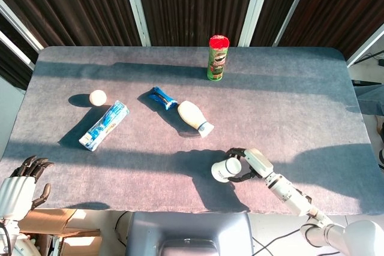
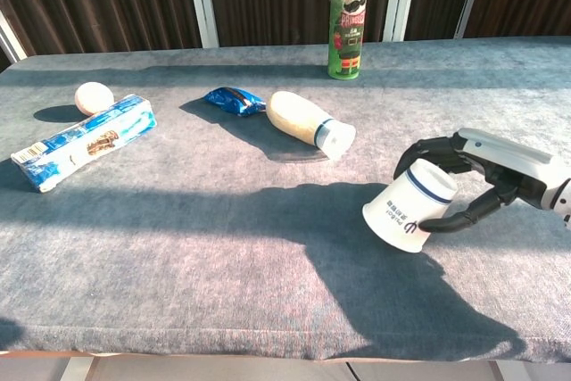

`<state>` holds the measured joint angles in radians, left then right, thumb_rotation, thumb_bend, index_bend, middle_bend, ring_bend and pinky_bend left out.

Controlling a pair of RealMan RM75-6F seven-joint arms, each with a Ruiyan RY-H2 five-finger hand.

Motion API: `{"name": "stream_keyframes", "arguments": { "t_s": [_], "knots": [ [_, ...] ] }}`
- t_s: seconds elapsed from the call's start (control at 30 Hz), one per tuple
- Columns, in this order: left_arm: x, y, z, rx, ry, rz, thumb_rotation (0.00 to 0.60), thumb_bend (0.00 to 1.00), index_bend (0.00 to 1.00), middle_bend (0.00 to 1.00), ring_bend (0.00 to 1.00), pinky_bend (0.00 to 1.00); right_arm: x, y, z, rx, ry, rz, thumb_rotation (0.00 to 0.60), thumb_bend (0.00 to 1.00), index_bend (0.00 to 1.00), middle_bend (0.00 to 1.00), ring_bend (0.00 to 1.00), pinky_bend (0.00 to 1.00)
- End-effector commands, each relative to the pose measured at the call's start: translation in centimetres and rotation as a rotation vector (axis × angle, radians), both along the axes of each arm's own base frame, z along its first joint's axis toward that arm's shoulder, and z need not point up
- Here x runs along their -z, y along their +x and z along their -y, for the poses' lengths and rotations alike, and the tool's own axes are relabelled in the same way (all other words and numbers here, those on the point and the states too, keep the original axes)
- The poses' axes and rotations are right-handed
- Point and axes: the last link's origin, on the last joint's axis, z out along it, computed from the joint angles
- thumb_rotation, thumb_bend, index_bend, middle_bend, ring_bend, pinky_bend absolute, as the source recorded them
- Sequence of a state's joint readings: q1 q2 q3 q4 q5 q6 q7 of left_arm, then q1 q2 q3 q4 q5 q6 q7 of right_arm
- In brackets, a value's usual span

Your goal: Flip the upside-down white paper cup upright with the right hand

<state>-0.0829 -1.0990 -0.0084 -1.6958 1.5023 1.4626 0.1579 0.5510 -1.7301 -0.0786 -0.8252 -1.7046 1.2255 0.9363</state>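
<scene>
The white paper cup (image 2: 410,210) with a blue band lies tilted on its side, lifted off the table, its mouth pointing lower left; the head view shows the cup (image 1: 224,169) near the table's front edge. My right hand (image 2: 486,176) grips it from the right, fingers over the top and thumb beneath; that right hand (image 1: 251,162) also appears in the head view. My left hand (image 1: 24,181) hovers above the table's front left corner with nothing in it, fingers apart.
A white bottle (image 2: 308,122) lies on its side mid-table beside a blue wrapper (image 2: 234,100). A green chips can (image 2: 348,20) stands at the back. At the left lie a blue-white packet (image 2: 85,142) and a white ball (image 2: 93,96).
</scene>
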Motion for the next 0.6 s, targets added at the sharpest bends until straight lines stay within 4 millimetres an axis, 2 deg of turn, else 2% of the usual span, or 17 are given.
{"name": "stream_keyframes", "arguments": {
  "t_s": [0.03, 0.27, 0.6],
  "knots": [
    [0.0, 0.0, 0.0, 0.001, -0.001, 0.000, 0.600, 0.44, 0.29, 0.19, 0.11, 0.30, -0.8, -0.1, 0.3, -0.022, -0.034, -0.040, 0.600, 0.31, 0.48, 0.45, 0.39, 0.53],
    [0.1, 0.0, 0.0, 0.000, -0.002, -0.002, 0.600, 0.44, 0.29, 0.19, 0.11, 0.30, -2.4, -0.1, 0.2, -0.062, -0.091, -0.124, 0.600, 0.31, 0.40, 0.33, 0.21, 0.38],
    [0.1, 0.0, 0.1, -0.005, -0.001, -0.004, 0.600, 0.44, 0.29, 0.19, 0.11, 0.30, -4.8, 0.6, -0.2, -0.094, -0.109, -0.257, 0.600, 0.31, 0.30, 0.26, 0.13, 0.29]
  ]
}}
